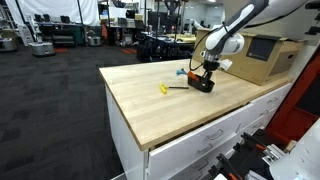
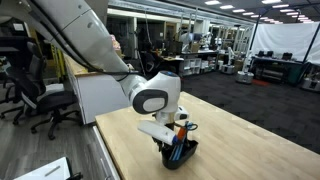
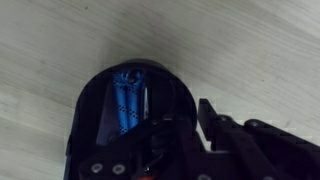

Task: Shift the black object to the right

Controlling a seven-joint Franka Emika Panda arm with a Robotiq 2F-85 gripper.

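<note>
The black object is an oblong black holder (image 1: 204,85) with blue patterned strips and an orange-tipped item in it. It stands on the light wooden tabletop (image 1: 150,105), near an edge in an exterior view (image 2: 180,153). My gripper (image 1: 207,68) comes down from above onto its rim (image 2: 177,134). In the wrist view the holder (image 3: 92,115) fills the lower left. One finger of the gripper (image 3: 188,118) is outside the wall, and the other seems to be inside, with the gripper opening at the rim.
A small yellow item (image 1: 164,88) and a thin dark stick lie on the table beside the holder. A cardboard box (image 1: 265,55) stands on the far end of the table. White drawers (image 1: 200,140) are below the top. Bare wood (image 2: 245,140) extends beyond the holder.
</note>
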